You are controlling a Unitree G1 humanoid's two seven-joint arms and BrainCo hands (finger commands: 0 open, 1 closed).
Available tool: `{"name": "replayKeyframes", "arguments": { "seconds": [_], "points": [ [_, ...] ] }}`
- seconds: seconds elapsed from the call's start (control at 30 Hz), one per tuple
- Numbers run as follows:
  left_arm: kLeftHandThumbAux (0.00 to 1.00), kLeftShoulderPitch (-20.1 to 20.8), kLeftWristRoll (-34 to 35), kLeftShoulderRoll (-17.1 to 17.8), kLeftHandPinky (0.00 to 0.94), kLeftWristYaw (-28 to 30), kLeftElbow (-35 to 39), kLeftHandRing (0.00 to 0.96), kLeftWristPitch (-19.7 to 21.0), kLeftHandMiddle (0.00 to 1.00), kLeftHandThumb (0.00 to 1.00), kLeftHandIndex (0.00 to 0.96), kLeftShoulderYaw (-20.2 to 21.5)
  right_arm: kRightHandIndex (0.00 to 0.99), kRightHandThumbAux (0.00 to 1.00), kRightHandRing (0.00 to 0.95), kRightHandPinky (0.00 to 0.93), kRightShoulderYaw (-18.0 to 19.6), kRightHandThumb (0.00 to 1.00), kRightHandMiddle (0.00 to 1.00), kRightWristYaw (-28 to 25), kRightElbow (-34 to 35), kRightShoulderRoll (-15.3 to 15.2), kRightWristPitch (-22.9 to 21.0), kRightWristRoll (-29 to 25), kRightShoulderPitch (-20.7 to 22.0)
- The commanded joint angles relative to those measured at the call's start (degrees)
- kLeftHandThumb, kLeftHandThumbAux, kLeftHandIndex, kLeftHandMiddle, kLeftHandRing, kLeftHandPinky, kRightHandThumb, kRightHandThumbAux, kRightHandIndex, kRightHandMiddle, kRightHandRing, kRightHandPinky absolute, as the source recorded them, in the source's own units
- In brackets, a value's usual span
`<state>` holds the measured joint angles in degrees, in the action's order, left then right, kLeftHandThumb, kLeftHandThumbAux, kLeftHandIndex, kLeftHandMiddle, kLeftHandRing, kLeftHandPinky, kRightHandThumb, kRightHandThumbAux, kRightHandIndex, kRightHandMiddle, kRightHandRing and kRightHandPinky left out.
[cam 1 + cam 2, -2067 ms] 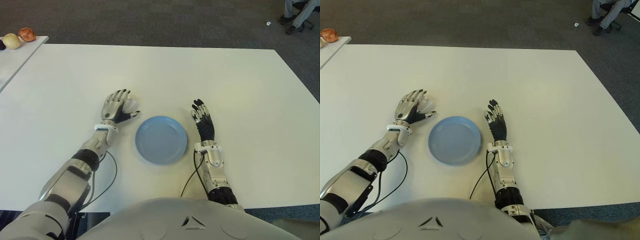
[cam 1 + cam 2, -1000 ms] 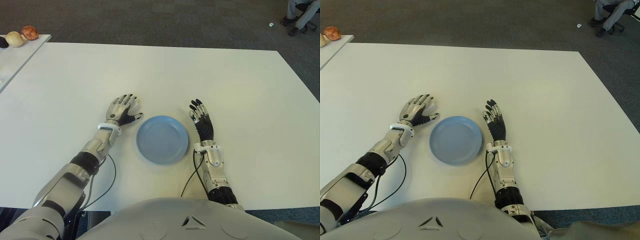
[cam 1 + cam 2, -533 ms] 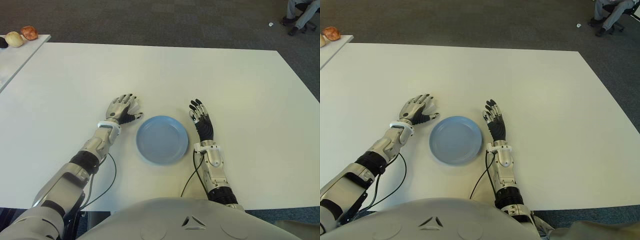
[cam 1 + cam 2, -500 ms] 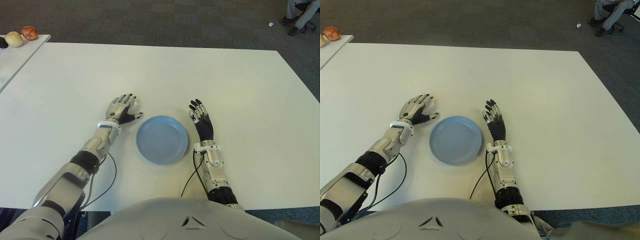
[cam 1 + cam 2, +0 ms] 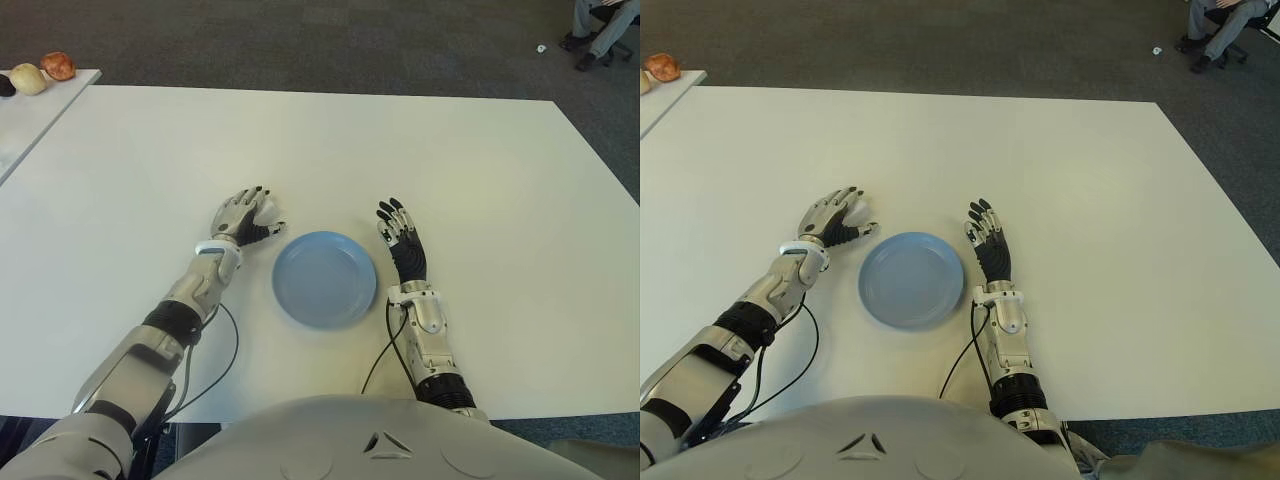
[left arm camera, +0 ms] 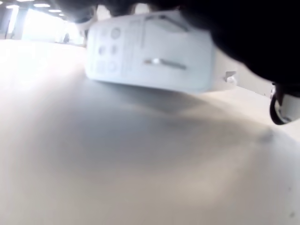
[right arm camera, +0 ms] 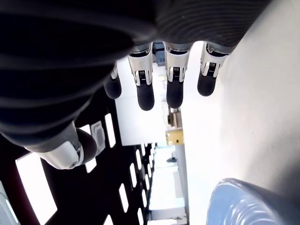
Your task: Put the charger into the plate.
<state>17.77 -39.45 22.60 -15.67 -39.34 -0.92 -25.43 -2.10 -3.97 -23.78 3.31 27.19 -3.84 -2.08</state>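
A white charger [image 6: 150, 51] sits under my left hand [image 5: 247, 215], just left of the round blue plate [image 5: 325, 278] on the white table [image 5: 400, 140]. The fingers are held open at the charger, and a white corner [image 5: 859, 211] of it peeks out beyond them. In the left wrist view the charger fills the space beneath the palm, with its shadow on the tabletop below. My right hand [image 5: 400, 235] is held on its side above the table beside the plate's right edge, fingers [image 7: 145, 89] stretched out and holding nothing. Nothing lies in the plate.
A second white table at the far left carries a few small rounded items [image 5: 30, 78]. A person's legs on a chair [image 5: 600, 20] show at the far right on the dark carpet. Black cables [image 5: 225, 350] trail from both wrists toward my body.
My left hand is still at the charger and its fingers have opened slightly. The right hand and the plate have stayed put.
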Motion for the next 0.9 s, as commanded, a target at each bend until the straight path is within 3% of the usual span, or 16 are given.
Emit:
{"name": "replayKeyframes", "arguments": {
  "seconds": [0.03,0.4,0.9],
  "points": [
    [0.331,-1.2,2.0,-0.8,0.099,0.6,-11.2,0.004,-3.6,0.0,0.169,0.0,0.1,0.074,0.534,0.115,0.088,0.3,0.0,0.157,0.2,-1.1,1.5,-1.3,-0.6,-1.7],
    [0.328,0.2,3.8,-1.6,0.131,-1.9,-19.2,0.047,-10.0,0.021,0.254,0.0,1.5,0.07,0.525,0.117,0.086,0.3,0.0,0.158,0.3,0.8,1.2,-2.5,-0.6,-2.6],
    [0.337,0.3,5.1,-2.2,0.113,-4.3,-21.6,0.057,-14.3,0.039,0.245,0.0,2.0,0.062,0.507,0.118,0.075,0.4,0.0,0.16,0.2,1.7,0.7,-3.2,-0.1,-2.9]
  ]
}}
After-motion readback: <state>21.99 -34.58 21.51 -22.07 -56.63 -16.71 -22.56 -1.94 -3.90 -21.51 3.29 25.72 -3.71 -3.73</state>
